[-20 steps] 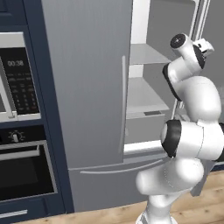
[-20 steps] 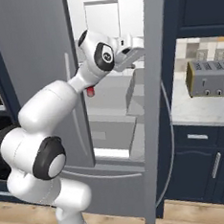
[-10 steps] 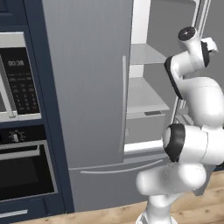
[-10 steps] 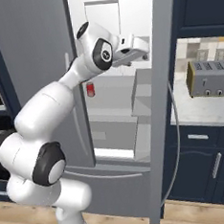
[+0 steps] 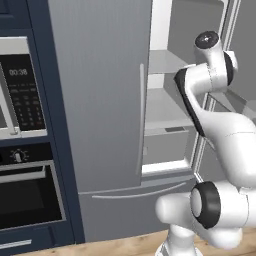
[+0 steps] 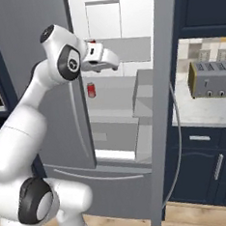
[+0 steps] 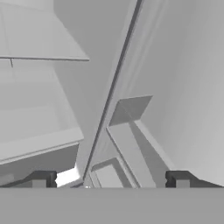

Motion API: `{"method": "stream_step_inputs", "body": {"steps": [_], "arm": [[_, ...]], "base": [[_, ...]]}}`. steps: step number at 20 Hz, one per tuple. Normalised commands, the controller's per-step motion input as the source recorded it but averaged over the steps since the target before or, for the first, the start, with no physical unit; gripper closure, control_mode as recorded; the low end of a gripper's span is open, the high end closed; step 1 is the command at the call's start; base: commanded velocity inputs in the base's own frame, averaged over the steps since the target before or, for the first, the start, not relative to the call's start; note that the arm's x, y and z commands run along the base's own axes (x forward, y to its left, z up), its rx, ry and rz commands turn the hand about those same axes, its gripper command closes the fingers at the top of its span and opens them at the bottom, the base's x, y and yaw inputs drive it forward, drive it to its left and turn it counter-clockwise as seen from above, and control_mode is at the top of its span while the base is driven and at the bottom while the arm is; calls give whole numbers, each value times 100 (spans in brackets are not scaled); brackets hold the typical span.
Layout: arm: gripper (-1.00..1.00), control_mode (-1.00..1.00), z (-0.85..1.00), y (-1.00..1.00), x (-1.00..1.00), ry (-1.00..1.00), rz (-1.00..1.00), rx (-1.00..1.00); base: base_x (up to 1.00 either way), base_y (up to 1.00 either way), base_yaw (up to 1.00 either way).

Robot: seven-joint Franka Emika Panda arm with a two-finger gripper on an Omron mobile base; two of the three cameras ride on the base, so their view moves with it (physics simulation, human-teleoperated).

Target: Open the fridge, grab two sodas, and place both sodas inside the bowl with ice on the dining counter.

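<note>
Right base view: we see the fridge [image 6: 40, 39] with its right door [image 6: 163, 101] swung open, white inside, pale shelves. One soda [image 6: 91, 90] stands upright on a middle shelf, near the edge of the closed left door. We see a bit of red just behind the gripper [image 6: 111, 62] on the shelf above, too hidden to call. The gripper is in front of the opening at upper-shelf height, well above the visible soda, holding nothing. A toaster [image 6: 213, 78] sits on the wall counter [image 6: 202, 119] to the right of the door. In the left base view we see the closed left door [image 5: 100, 95], its handle [image 5: 141, 120], and the oven [image 5: 30, 195] beside it. In the hand view the fingertips [image 7: 41, 179] stand wide apart, nothing between them, shelves and door bin ahead
</note>
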Motion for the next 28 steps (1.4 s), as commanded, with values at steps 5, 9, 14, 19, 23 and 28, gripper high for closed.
{"method": "stream_step_inputs", "body": {"steps": [5, 9, 14, 19, 23, 28], "arm": [[-100, -100, -33, 100, -67, -8, 9, 17], [-100, -100, -39, 100, -48, -5, 15, 22], [-100, -100, -37, 97, 0, -2, 22, 21], [-100, -100, -1, 55, 74, -2, 9, 14], [-100, -100, 16, 30, 71, 0, 7, 1], [-100, -100, 1, 6, 74, 1, 12, 0]], "base": [[0, 0, 0], [0, 0, 0], [0, 0, 0], [0, 0, 0], [0, 0, 0], [0, 0, 0]]}}
